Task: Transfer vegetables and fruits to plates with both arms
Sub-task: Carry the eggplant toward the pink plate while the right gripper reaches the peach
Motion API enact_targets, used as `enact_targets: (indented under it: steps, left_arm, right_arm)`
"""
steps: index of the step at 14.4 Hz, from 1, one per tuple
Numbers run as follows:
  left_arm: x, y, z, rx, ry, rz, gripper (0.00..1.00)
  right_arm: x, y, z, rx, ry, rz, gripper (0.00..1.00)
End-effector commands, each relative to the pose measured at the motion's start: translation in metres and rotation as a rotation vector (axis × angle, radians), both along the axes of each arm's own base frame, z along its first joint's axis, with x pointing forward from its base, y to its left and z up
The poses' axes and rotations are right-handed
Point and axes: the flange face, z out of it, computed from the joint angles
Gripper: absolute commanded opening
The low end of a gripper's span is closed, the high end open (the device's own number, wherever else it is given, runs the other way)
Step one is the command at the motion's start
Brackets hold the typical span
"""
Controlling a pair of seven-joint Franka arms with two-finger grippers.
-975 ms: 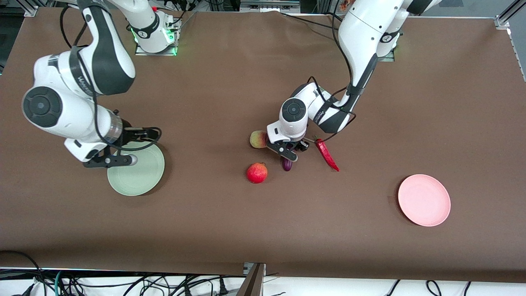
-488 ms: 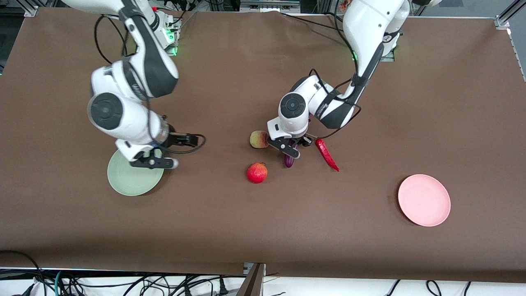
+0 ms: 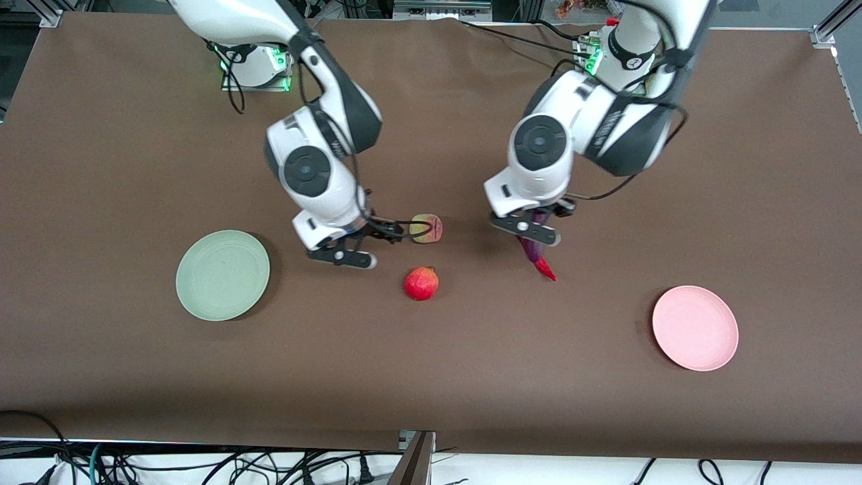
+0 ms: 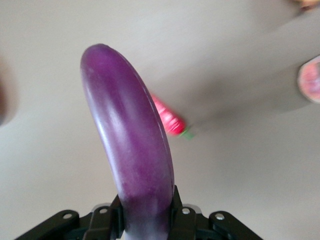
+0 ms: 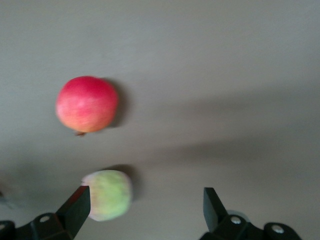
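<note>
I see the left gripper [image 3: 537,237] clamped on the eggplant [image 4: 131,145], lifted over the chili pepper [image 3: 544,270] on the table [image 3: 431,364]. The right gripper [image 3: 363,246] hangs with its jaws wide apart and empty, well above the table beside the peach [image 3: 425,228]. The pomegranate [image 3: 421,283] lies nearer the front camera than the peach. The green plate [image 3: 222,275] sits toward the right arm's end, the pink plate [image 3: 695,328] toward the left arm's end; both carry nothing.
</note>
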Motion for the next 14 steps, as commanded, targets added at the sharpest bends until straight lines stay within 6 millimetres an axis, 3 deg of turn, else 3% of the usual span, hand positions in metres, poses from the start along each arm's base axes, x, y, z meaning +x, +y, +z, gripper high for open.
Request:
enact_targets:
  steps: [1, 3, 4, 7, 8, 11, 13, 14]
  left_arm:
    - [0.025, 0.042, 0.041, 0.009, 0.019, 0.037, 0.03]
    - [0.043, 0.073, 0.057, -0.026, 0.01, 0.005, 0.05]
    - [0.051, 0.099, 0.062, -0.032, 0.02, 0.011, 0.06]
    - [0.073, 0.178, 0.054, -0.053, 0.063, 0.011, 0.06]
    - [0.083, 0.201, 0.031, -0.064, 0.092, 0.017, 0.06]
    - [0.109, 0.26, -0.007, -0.085, 0.071, -0.02, 0.08]
    - [0.126, 0.302, -0.056, -0.073, 0.077, -0.106, 0.08]
    - [0.132, 0.312, -0.078, -0.068, 0.074, -0.129, 0.08]
  right_arm:
    - [-0.009, 0.028, -0.019, 0.013, -0.023, -0.054, 1.0]
    - [-0.022, 0.048, -0.03, 0.022, -0.027, -0.055, 1.0]
    - [-0.028, 0.057, -0.038, 0.017, -0.023, -0.053, 1.0]
    - [-0.04, 0.075, -0.06, 0.027, -0.035, -0.066, 1.0]
    - [-0.042, 0.078, -0.069, 0.026, -0.036, -0.062, 1.0]
    - [-0.048, 0.084, -0.084, 0.022, -0.031, -0.052, 1.0]
    - [-0.047, 0.083, -0.092, 0.017, -0.032, -0.05, 1.0]
    - [-0.048, 0.082, -0.097, 0.009, -0.031, -0.046, 1.0]
